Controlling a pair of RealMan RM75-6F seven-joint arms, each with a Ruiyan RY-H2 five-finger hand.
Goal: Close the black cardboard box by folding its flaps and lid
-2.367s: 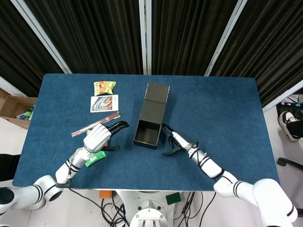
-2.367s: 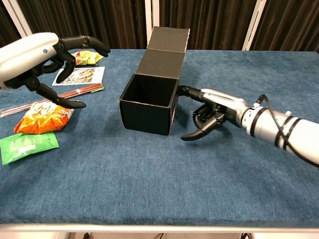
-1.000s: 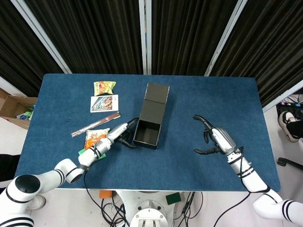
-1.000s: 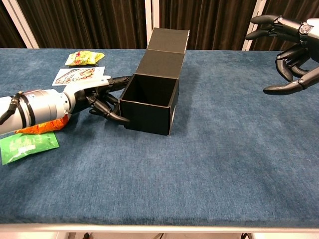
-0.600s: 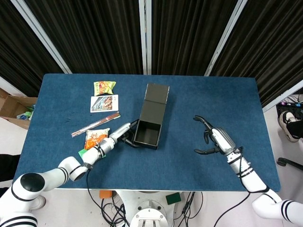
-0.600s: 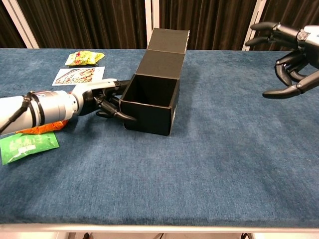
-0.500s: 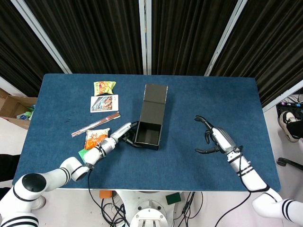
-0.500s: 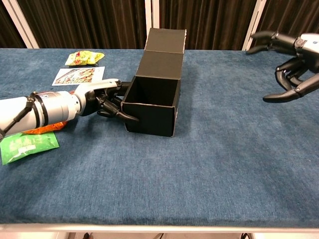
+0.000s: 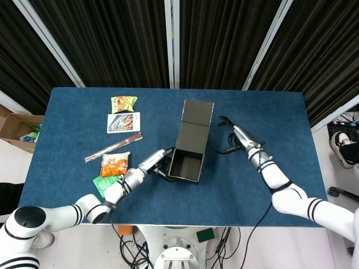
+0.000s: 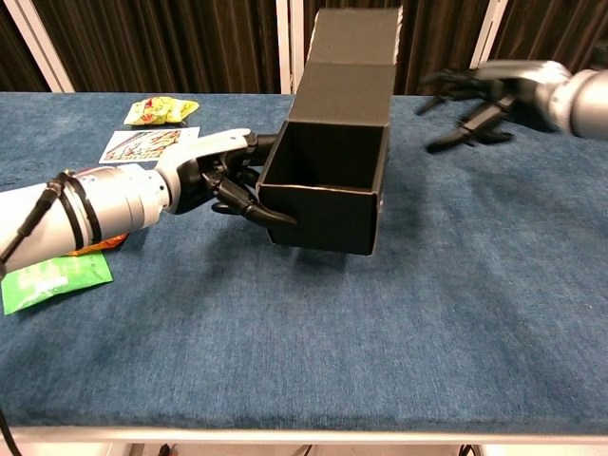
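From the head view, my left hand (image 9: 152, 164) presses against the left wall of the black cardboard box (image 9: 188, 154), which is held just above mid-table with its lid (image 9: 196, 112) folded back; my right hand (image 9: 234, 136) hovers beside it, fingers spread, holding nothing. From the chest view, my left hand (image 10: 217, 176) grips the box's (image 10: 328, 204) near left corner, the lid (image 10: 353, 38) stands upright, and my blurred right hand (image 10: 484, 104) is apart from the box, fingers apart.

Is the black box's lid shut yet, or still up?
Open. The black box shows its empty interior and its lid stands upright at the back in the chest view.

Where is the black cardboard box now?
In the head view the black cardboard box is held just above mid-table, the left hand gripping its left wall; the right hand is just right of it.
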